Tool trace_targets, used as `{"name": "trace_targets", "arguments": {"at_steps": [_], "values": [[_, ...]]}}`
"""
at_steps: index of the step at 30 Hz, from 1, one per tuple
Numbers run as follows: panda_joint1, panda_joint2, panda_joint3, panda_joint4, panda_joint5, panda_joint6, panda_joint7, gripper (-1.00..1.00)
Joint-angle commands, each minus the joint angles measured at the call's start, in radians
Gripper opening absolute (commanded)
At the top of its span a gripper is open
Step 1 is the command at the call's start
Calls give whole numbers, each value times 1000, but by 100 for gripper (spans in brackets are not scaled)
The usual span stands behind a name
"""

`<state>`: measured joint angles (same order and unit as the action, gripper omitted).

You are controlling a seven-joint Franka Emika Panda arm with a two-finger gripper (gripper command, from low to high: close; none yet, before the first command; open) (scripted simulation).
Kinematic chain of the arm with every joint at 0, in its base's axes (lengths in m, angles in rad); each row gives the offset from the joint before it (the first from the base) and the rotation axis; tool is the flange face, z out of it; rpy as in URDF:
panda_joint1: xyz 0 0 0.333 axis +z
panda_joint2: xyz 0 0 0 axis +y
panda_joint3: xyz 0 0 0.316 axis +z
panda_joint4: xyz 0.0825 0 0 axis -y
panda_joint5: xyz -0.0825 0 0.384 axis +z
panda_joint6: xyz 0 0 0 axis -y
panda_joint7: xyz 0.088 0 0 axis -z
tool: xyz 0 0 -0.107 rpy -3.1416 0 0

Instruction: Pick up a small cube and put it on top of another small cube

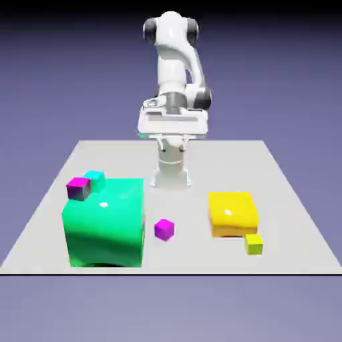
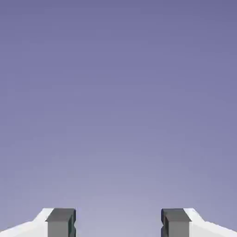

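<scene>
We see a small purple cube [image 1: 164, 230] on the table [image 1: 200, 259], a likely pick, though the task names no colour. With twelve at the exterior view's top, the big green block [image 1: 107, 224] lies at nine o'clock, the small yellow cube [image 1: 254, 244] just past four, and the gripper [image 2: 118, 224] at twelve, jaws wide apart and empty. We judge this the approach; next we must aim downward and line up over the chosen cube.

finger mounts [image 2: 21, 229] cropped at bottom
</scene>
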<state>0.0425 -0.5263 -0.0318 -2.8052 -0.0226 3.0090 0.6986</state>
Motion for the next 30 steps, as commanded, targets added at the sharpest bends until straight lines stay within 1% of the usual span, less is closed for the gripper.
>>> {"name": "trace_targets", "arguments": {"at_steps": [1, 16, 17, 24, 25, 26, 30], "values": [[25, 36, -26, 4, -19, -23, -35, 0], [404, 580, -422, 64, -300, -372, -563, 0], [404, 580, -422, 64, -300, -372, -563, 0], [322, 832, -342, 80, -228, -137, -604, 0], [322, 832, -342, 80, -228, -137, -604, -100], [322, 832, -342, 80, -228, -137, -604, -100], [369, 687, -388, 71, -269, -272, -580, -100]]}}
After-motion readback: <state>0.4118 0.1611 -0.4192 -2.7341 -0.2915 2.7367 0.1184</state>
